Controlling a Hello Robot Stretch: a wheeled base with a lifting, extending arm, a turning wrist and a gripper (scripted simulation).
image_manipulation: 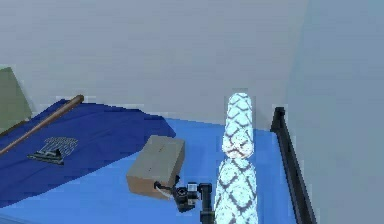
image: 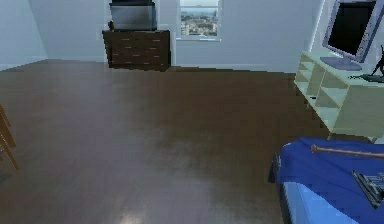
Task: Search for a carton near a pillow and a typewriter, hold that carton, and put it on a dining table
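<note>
Arm side view's bottom edge shows the gripper (image_manipulation: 184,194) at the near corner of the brown carton (image_manipulation: 157,165), which lies on the blue bed (image_manipulation: 95,203). Whether its fingers have hold of the carton cannot be told. Just beside stands a patterned pillow (image_manipulation: 237,150); farther left lies a dark typewriter-like thing (image_manipulation: 55,151). Likely trouble: a push on soft bedding slides the carton away, or the wrist snags the pillow.

Dark dresser (image: 136,48) beside window (image: 198,18); pale shelf unit (image: 338,98) with monitor (image: 352,28); possibly bat (image_manipulation: 45,122) on blue bed (image_manipulation: 110,135).
</note>
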